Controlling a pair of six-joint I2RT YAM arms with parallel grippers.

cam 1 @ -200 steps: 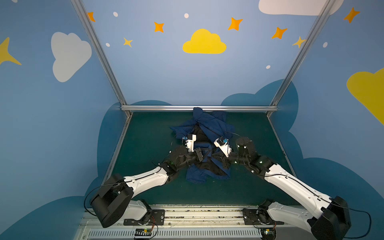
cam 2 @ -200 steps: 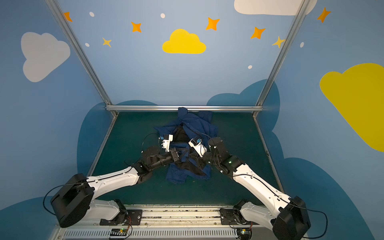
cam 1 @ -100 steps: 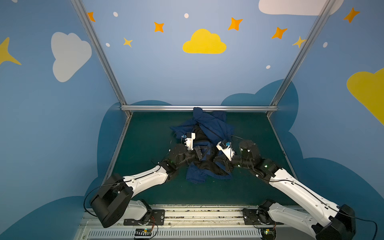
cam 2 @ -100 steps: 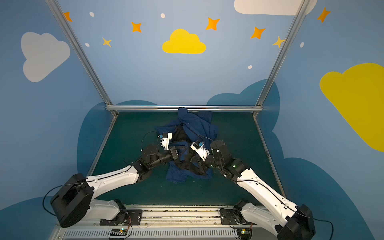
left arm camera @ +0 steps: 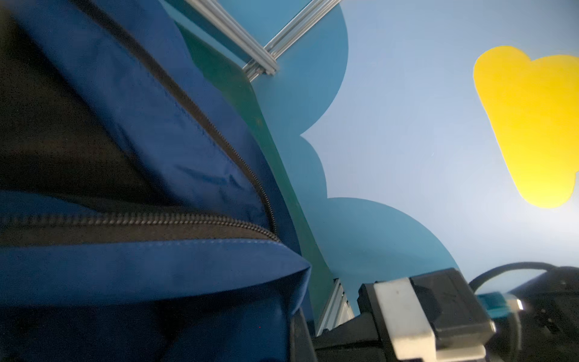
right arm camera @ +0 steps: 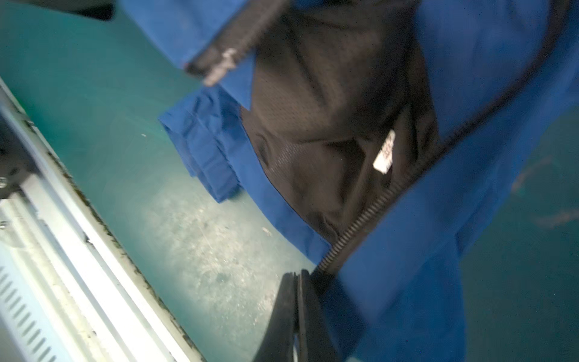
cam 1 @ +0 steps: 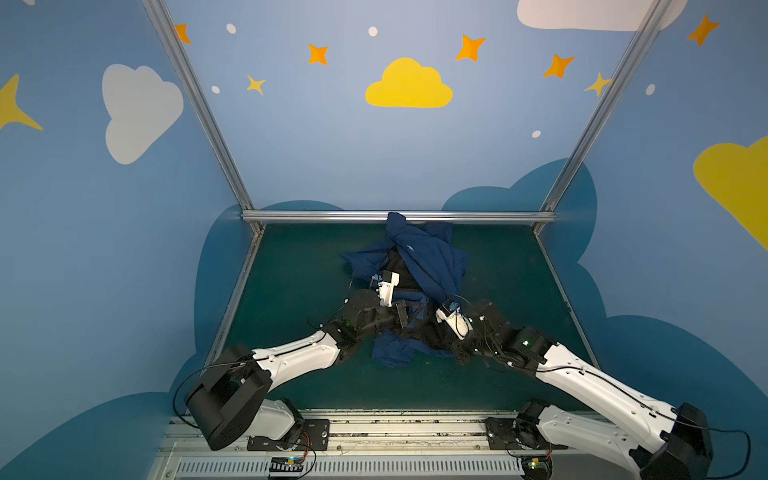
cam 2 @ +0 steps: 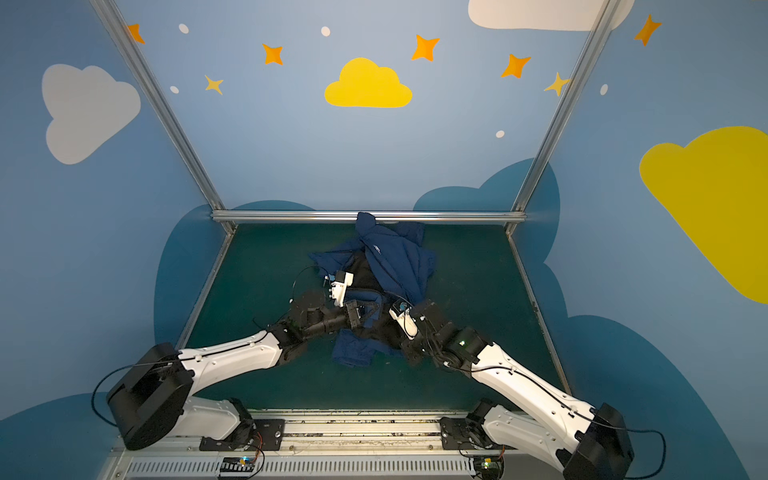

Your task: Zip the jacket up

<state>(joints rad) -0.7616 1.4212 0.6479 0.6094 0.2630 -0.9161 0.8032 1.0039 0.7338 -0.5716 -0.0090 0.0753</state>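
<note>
Crumpled jacket [cam 1: 428, 257] on the bench [cam 1: 299, 291] — zipper [left arm camera: 188, 219] undone.
We see left gripper [cam 1: 411, 311] and right gripper [right arm camera: 296, 282] clamped tight on its fabric — folds touching the back rail [cam 1: 332, 216].

A crumpled navy jacket [cam 1: 432, 257] lies on the dark green tabletop [cam 1: 291, 299], toward its back edge.

The jacket [cam 1: 428, 257] is navy blue with black lining [right arm camera: 329, 125]; the table [cam 1: 299, 291] is dark green.
</note>
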